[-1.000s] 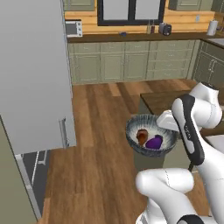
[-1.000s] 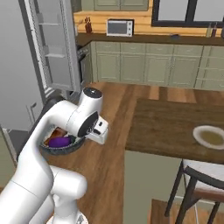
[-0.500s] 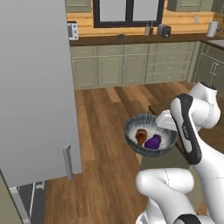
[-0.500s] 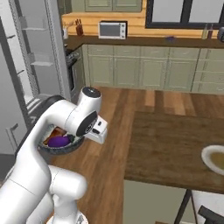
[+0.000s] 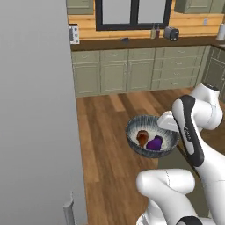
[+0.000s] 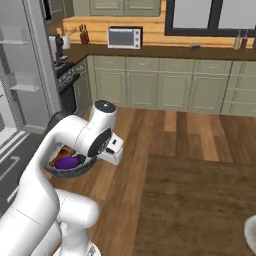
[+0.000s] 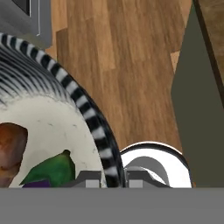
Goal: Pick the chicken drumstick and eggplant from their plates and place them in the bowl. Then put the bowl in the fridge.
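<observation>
Both foods sit in bowl (image 5: 152,140); gripper (image 7: 110,180) pinching its rim. Keep bowl level, swing left toward fridge (image 5: 35,110), probably open.

Even, flat rendered light everywhere, no single source to pick out. The wooden floor (image 5: 110,145) reads bright and warm with barely a shadow on it. Soft focus across both base views, edges slightly smeared, far cabinets (image 6: 150,87) hazy. Big grey door (image 5: 35,110) is a featureless slab, no glare. Hand view is sharper up close, bowl (image 7: 94,118) stripes a touch blocky.
</observation>
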